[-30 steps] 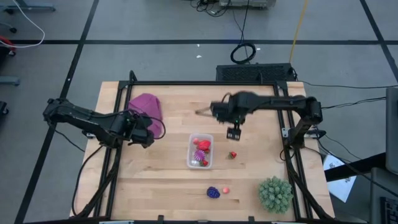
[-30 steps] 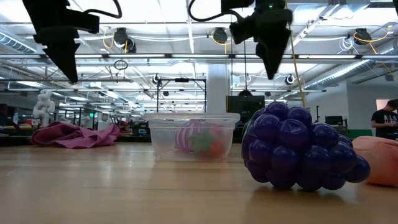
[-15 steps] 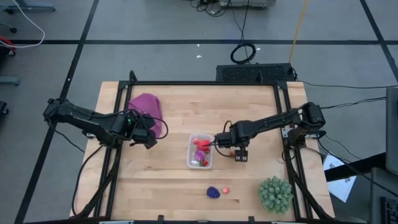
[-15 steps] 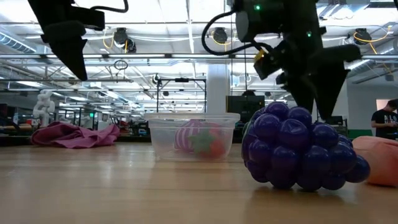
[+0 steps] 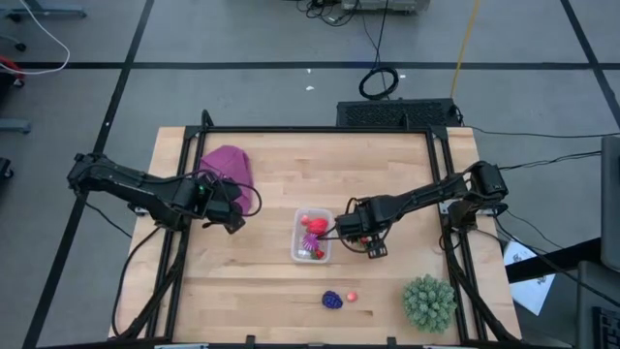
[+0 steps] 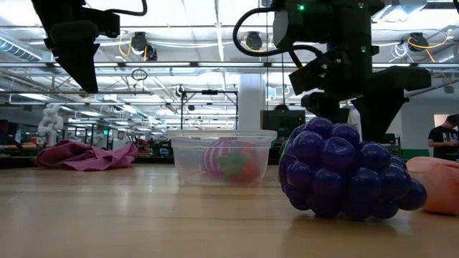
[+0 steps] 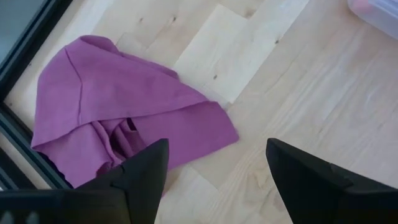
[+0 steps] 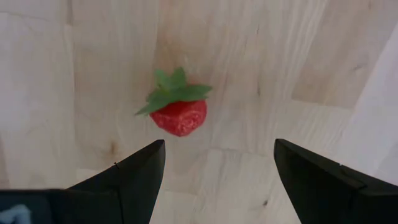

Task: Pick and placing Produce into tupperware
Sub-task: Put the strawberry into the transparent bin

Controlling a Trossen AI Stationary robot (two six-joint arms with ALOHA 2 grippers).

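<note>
Produce remaining outside the tupperware [image 5: 312,236] includes a small red strawberry [image 8: 178,109], which lies on the bench [image 5: 271,291] just beside the tub, on the side facing the right arm. The right end effector [image 5: 369,242] hangs just short of this berry with its two fingers [image 8: 134,174] spread wide and clear of it; nothing is held and no contact with the berry is visible. The step in hand appears to be the approach to a pick. The next move would call for a short shift toward the berry and a descent until the fingers bracket the berry at bench level, then a closing stroke and a lift toward the tub; because the berry is small and rounded, an off-centre closure could squeeze it out sideways.

Inside the tupperware, several red and magenta pieces [image 5: 312,229] already rest against its walls. Nearer the front edge of the bench than the tub, and well apart from it, lie a dark purple cluster [image 5: 332,300] and, just beside that, a small pink-orange piece [image 5: 352,296]. A big green spiky ball [image 5: 429,301] stands farther off toward the right front corner.

The left end effector [image 5: 230,208] waits on the opposite side of the tub, also open and empty, over the edge of a magenta cloth [image 7: 118,127].
</note>
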